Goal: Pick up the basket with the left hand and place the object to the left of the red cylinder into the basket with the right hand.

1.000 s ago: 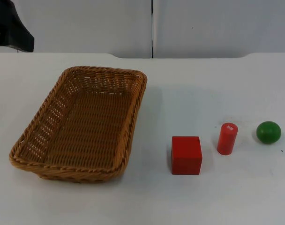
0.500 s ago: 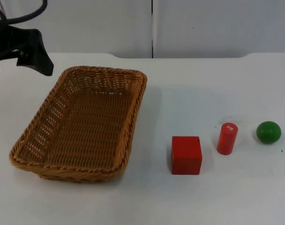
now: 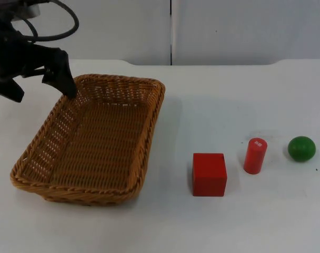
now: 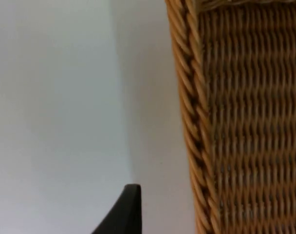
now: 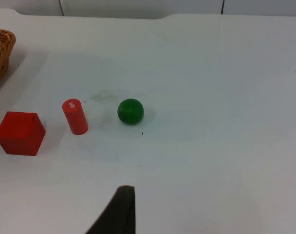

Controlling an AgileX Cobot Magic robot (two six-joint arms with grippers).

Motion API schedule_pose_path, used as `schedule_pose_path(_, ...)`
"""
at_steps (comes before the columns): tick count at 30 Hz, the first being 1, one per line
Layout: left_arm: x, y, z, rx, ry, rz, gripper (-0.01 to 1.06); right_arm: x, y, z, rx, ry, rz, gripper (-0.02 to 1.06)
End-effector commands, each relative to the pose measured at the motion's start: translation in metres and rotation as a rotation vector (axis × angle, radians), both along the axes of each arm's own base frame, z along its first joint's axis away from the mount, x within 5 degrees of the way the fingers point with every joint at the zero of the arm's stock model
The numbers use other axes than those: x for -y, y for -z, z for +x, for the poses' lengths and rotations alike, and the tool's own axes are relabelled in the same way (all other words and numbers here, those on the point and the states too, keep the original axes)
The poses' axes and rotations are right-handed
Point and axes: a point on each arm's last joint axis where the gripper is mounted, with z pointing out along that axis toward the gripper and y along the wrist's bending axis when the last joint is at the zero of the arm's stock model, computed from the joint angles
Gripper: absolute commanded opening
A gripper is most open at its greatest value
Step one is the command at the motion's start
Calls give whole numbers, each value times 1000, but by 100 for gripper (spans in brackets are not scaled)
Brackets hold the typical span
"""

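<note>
A woven wicker basket lies on the left of the table, nothing in it. My left gripper is open at the basket's far left corner, one finger at the rim and the other out over the table. The left wrist view looks down the basket's braided rim beside bare table. To the right stand a red cube, an upright red cylinder and a green ball, in that order. My right gripper waits well back from the red cube, red cylinder and green ball.
The grey partition wall closes off the table at the back. White table runs between the basket and the three objects. A corner of the basket appears in the right wrist view.
My left arm has swung in from the upper left and come down and rightwards to the basket's far left corner. The basket and the three objects have not moved.
</note>
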Motion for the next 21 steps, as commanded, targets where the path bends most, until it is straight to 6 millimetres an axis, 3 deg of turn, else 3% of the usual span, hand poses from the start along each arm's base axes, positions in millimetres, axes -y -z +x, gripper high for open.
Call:
schedule_pose_path(1, -5, 7, 6, -38, -20, -9, 105, 0, 0, 0, 9, 3, -6, 105)
schedule_pose_path(10, -6, 36, 19, -116, 5, 1, 105, 0, 0, 0, 9, 3, -6, 105)
schedule_pose_path(21, -6, 54, 28, -147, 13, 0, 105, 0, 0, 0, 9, 3, -6, 105)
